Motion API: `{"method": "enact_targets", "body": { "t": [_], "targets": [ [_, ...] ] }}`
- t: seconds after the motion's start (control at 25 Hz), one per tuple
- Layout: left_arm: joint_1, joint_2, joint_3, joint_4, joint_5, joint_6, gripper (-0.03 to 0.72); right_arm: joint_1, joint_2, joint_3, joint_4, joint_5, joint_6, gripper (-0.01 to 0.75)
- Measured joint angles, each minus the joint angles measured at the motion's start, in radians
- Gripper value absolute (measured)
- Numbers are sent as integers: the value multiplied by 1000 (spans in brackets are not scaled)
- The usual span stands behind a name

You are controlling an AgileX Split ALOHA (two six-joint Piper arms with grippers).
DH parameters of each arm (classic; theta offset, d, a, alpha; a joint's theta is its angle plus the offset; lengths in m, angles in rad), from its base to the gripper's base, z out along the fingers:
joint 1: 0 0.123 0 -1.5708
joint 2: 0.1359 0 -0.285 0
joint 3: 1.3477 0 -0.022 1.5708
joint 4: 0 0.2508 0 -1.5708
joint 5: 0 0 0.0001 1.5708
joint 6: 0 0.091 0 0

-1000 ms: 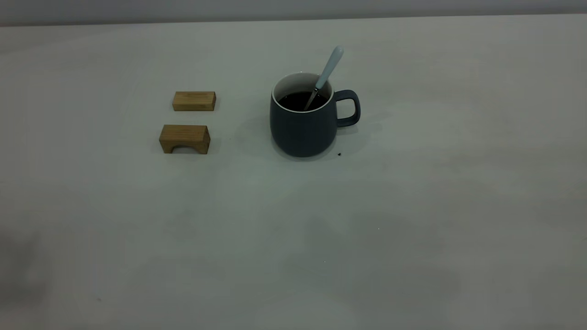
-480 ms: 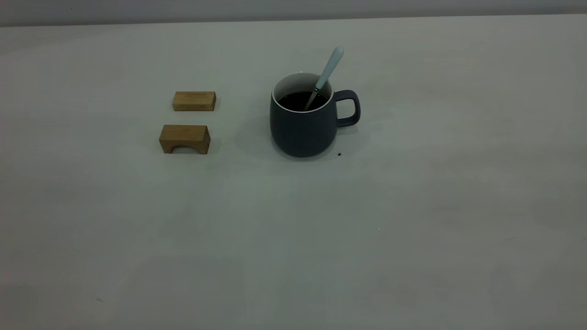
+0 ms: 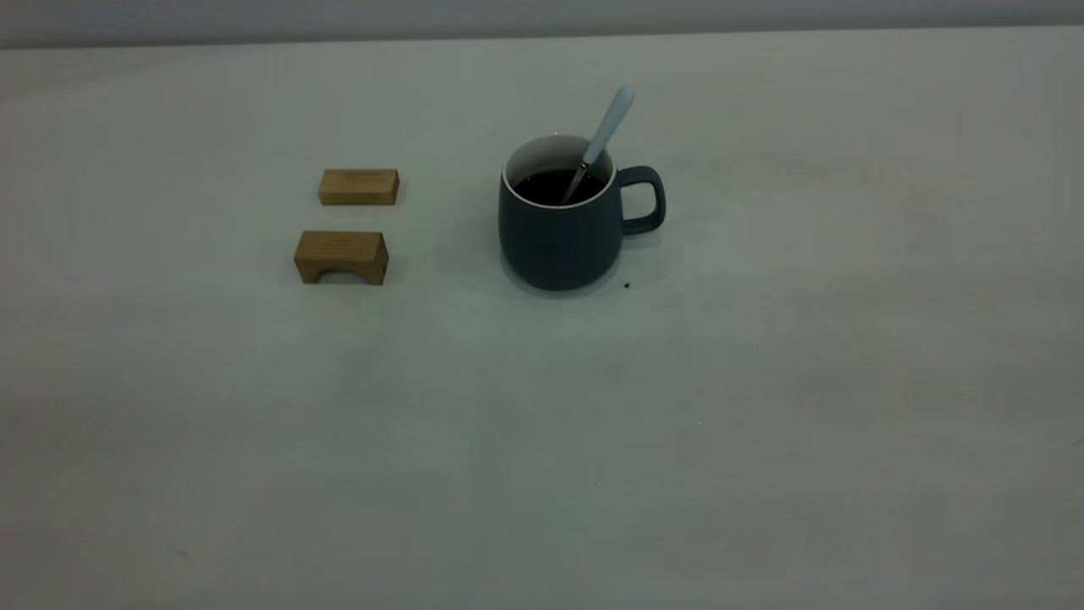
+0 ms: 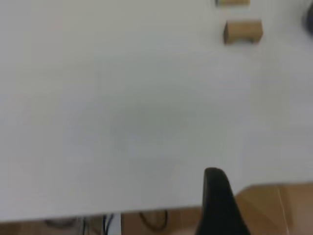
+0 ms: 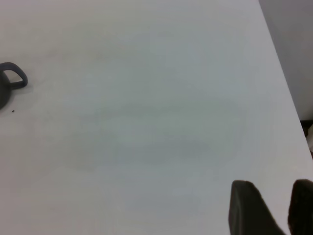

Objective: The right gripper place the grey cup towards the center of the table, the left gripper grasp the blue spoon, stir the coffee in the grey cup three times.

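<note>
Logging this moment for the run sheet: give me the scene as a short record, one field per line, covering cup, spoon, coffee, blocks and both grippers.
cup: grey cup upright on the table, handle toward the right arm's side
spoon: blue spoon standing in the cup, leaning on the rim, held by nothing
coffee: coffee dark, below the rim
blocks: two wooden blocks apart from the cup, on the left arm's side
left gripper: left gripper back near the table edge, one finger visible
right gripper: right gripper open, far from the cup, empty
</note>
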Motion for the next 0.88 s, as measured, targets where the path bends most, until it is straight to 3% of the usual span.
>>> {"method": "enact_targets", "body": {
  "t": [0.88],
  "targets": [
    [0,-45,0,0,3,2,537,0,0,0,0,0,0,239]
  ]
}}
